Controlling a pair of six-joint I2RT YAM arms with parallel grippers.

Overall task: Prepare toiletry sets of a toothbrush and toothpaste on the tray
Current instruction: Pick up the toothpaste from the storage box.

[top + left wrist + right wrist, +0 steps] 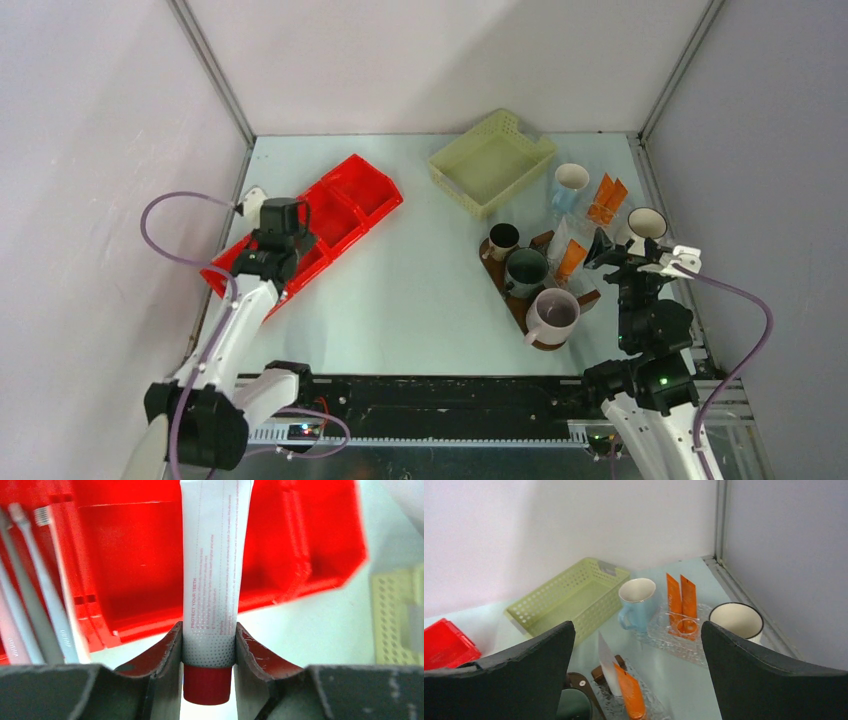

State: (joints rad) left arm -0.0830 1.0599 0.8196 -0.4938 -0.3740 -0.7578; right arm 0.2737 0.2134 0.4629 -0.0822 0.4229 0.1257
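Left wrist view: the left gripper has its jaws pressed in on both sides of a white toothpaste tube, pinching it just above the red cap. The tube stands out from the fingers over the red bin. Slim toothbrushes lie in the bin's neighbouring compartment.

From overhead, this grip sits well to the left of the tray, a dark brown oval board on the pale table. Three mugs stand on the tray: a small dark brown mug at its far end, a dark green mug in the middle and a mauve-grey mug at its near end.

At the tray's right edge lies a clear glass dish holding an orange tube and a second white tube.

The right gripper hangs just right of the tray, jaws spread wide with nothing between them.

Beyond the tray stand a light blue mug, two more orange tubes and a dark-rimmed white mug. A pale yellow-green mesh basket sits farther back.
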